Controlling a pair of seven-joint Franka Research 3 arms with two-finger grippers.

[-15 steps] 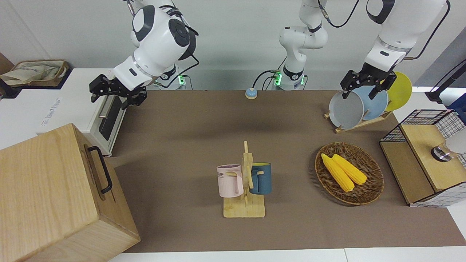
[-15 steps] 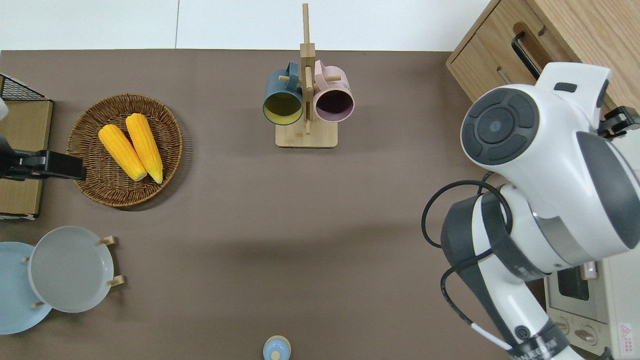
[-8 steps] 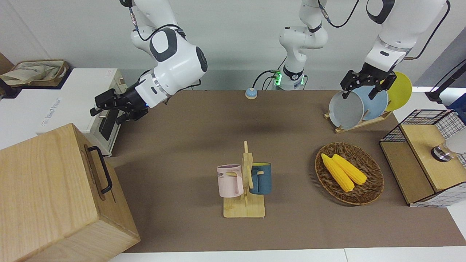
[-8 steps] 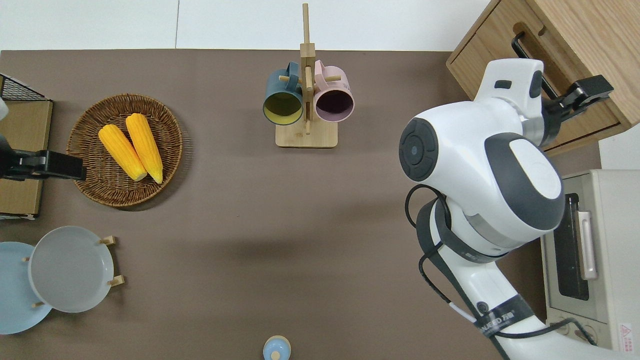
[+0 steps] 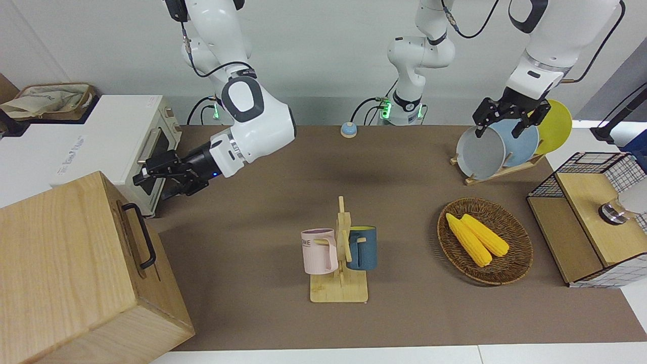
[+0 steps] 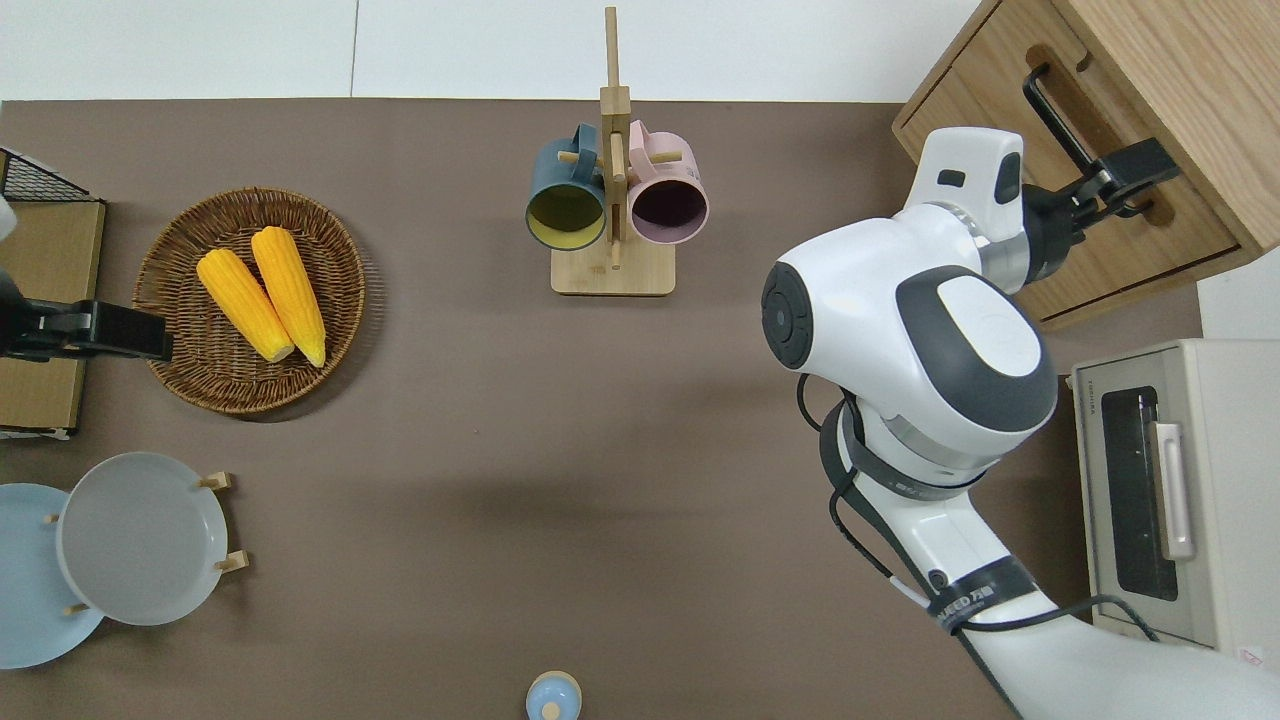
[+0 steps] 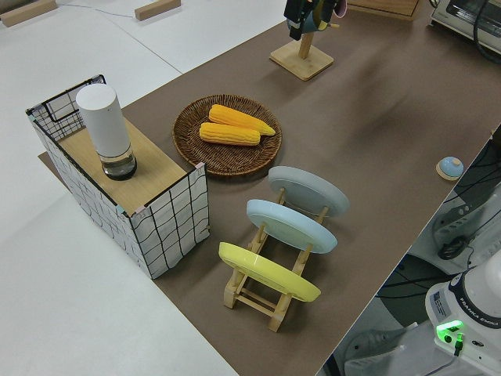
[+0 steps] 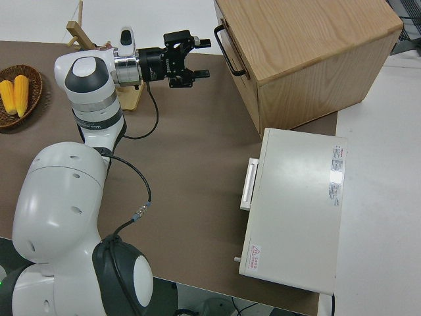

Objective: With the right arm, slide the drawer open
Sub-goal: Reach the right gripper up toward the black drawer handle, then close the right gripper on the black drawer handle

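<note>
Brown matting is covering the counter (image 5: pixel 263 167), and down at the right arm's end the big light-wood cabinet (image 5: pixel 60 263) is sitting with its drawer (image 6: pixel 1085 190) shut flush in its front. The right arm (image 5: pixel 252 121) is reaching low across the mat, and its end effector (image 8: pixel 195 50) is hanging in the air just short of the black bar handle (image 8: pixel 227 49), fingers spread wide and gripping nothing. The left arm is parked.

Now for the approach, and this is the delicate bit. In the right side view the open fingers are pointing straight at the drawer front, but spread along the handle's length rather than across it, which is not yet the right setup. To do this well, the end effector should be turning and easing in until the bar sits deep between the fingers, near the bar's middle, so the pull does not twist the drawer. Then it closes firmly and draws straight back, square to the cabinet face.

As for the drawer, its front is facing the middle of the counter, toward the mug stand (image 6: pixel 612 200), turned a little toward the robots. The handle's long axis is running level along that front, slanting away from the robots in the overhead view. So the pull goes at right angles to that bar.
</note>
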